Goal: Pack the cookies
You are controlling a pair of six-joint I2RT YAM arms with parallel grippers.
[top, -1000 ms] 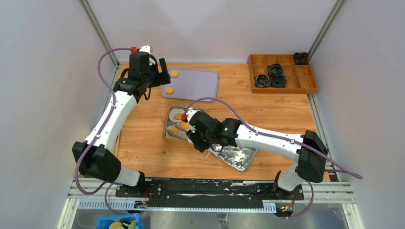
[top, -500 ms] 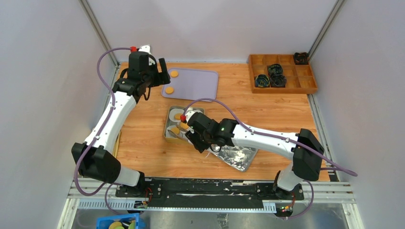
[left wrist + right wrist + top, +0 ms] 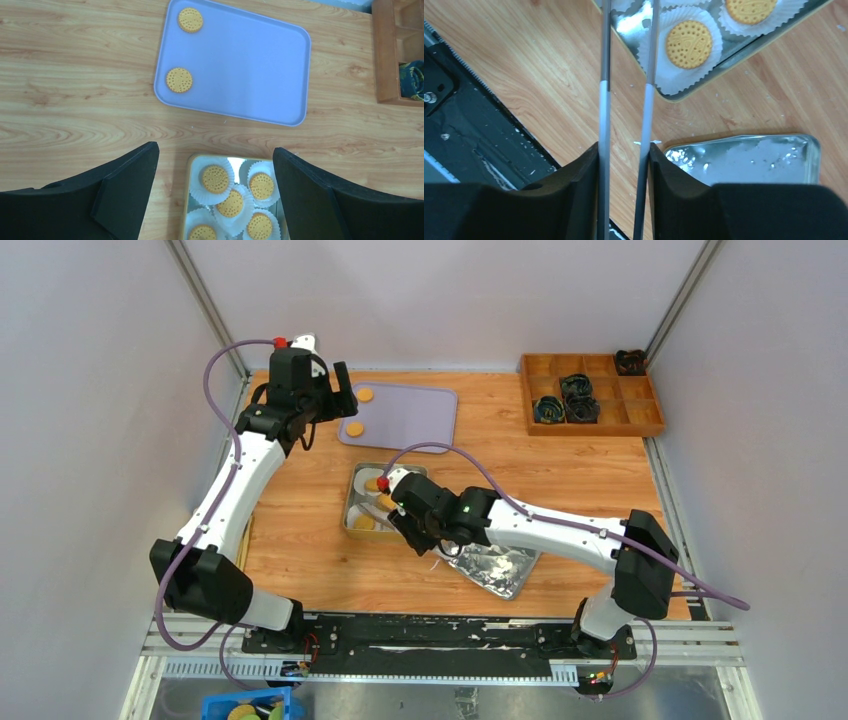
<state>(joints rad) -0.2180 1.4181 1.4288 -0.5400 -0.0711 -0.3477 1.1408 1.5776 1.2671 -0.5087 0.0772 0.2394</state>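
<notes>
Two cookies lie on a purple tray; the left wrist view shows them too. Several more cookies sit in white paper liners in a metal tin. My left gripper is open and empty, high above the tray's left end, and the tin shows between its fingers. My right gripper is shut on grey-white tongs. The tongs reach over the tin's near corner beside a cookie; their tips are out of view.
A shiny metal lid lies on the wood right of the tin, also in the right wrist view. A wooden compartment box with dark items stands at the back right. The black base rail runs along the near edge.
My right gripper with the tongs has barely moved. The left arm has not moved.
</notes>
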